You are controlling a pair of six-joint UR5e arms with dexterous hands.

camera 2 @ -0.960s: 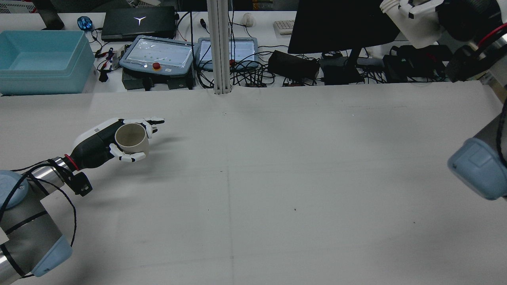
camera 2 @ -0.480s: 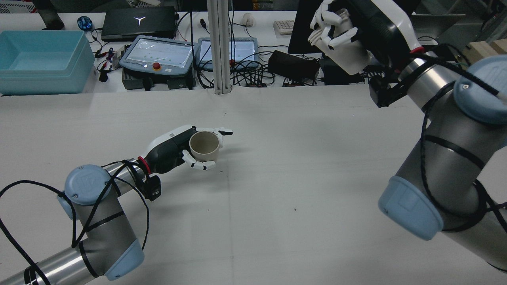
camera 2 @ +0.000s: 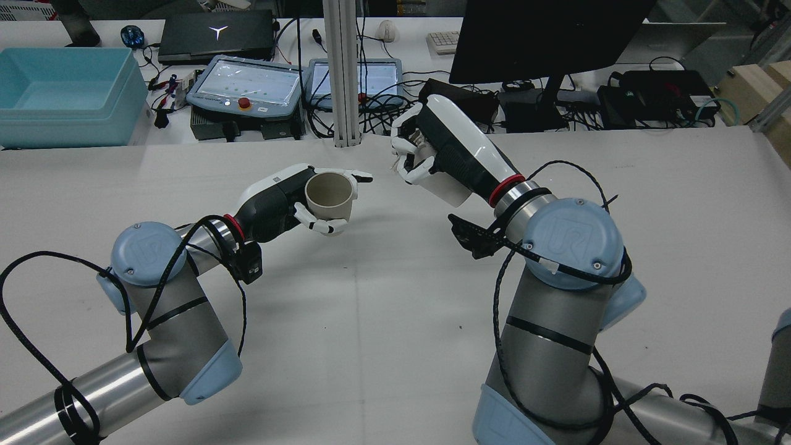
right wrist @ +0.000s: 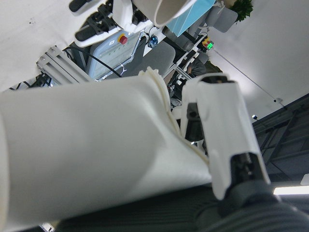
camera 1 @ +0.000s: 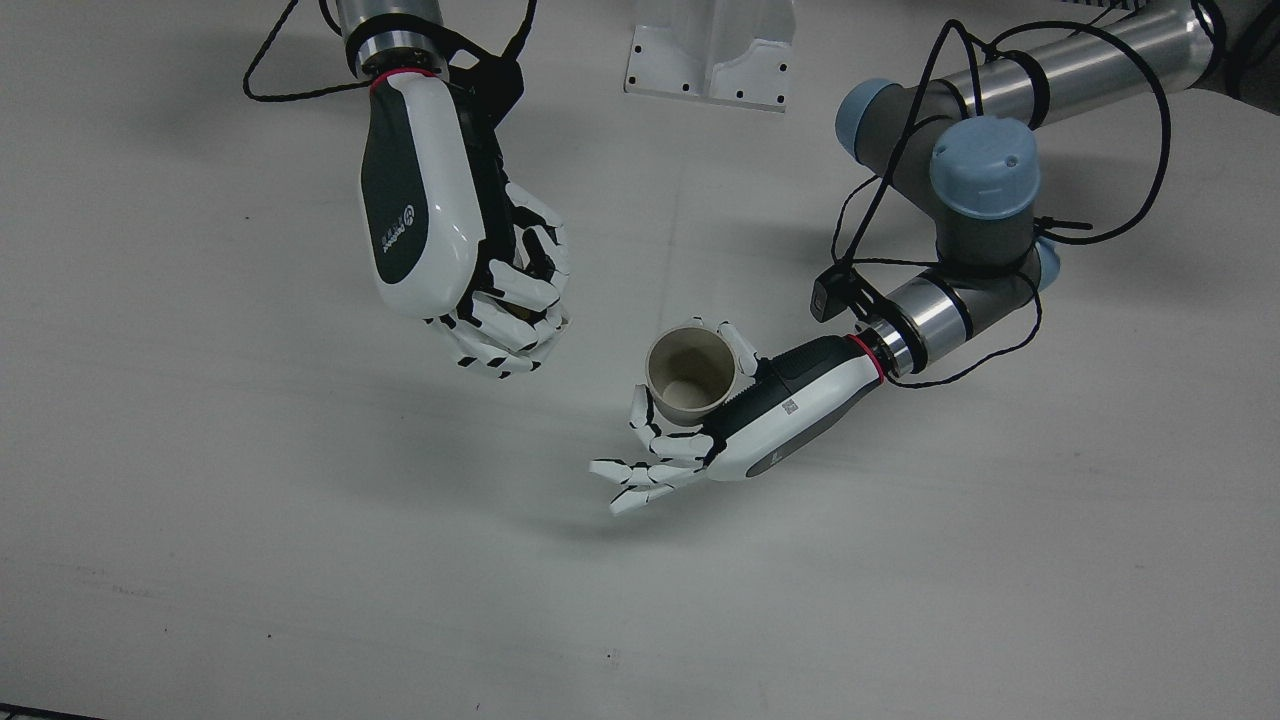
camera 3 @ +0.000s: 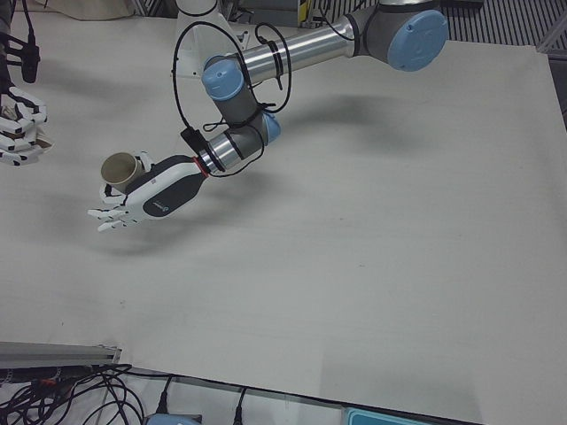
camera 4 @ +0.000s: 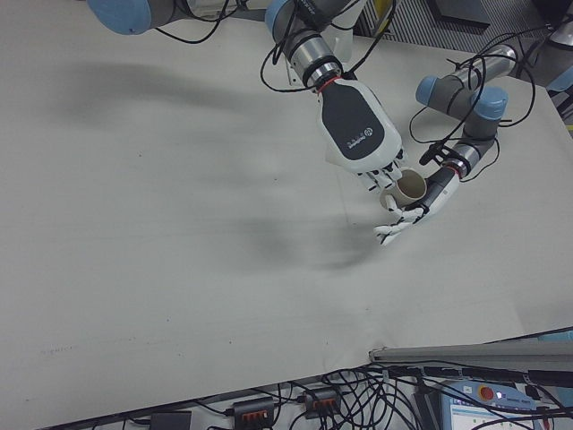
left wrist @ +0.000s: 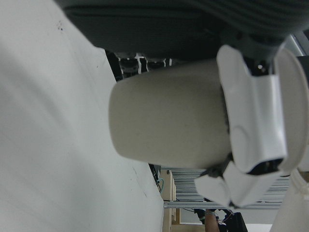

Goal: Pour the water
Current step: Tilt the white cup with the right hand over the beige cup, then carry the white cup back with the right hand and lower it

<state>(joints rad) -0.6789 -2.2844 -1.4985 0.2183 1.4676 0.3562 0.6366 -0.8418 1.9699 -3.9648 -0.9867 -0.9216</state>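
My left hand point(camera 2: 278, 201) is shut on a beige cup point(camera 2: 330, 194) and holds it upright above the table, mouth up. The cup looks empty in the front view point(camera 1: 690, 375), where the left hand point(camera 1: 760, 420) lies under and beside it. My right hand point(camera 2: 445, 154) is shut on a white cup point(camera 2: 454, 191), tilted, a short way to the right of the beige cup. In the front view the right hand point(camera 1: 440, 240) hides the white cup. The right hand view shows the white cup point(right wrist: 87, 145) filling the frame, the beige cup point(right wrist: 169, 7) beyond it.
Behind the table stand a blue bin point(camera 2: 62, 93), two teach pendants point(camera 2: 247, 86), a black monitor point(camera 2: 544, 37) and an aluminium post point(camera 2: 343, 74). A white mounting base point(camera 1: 715, 50) sits between the arms. The white table point(camera 2: 395, 346) spreads below both hands.
My left hand carried the beige cup right, toward the table's middle, and lifted it. My right hand swung down from the upper right with the white cup to just beside the beige cup.
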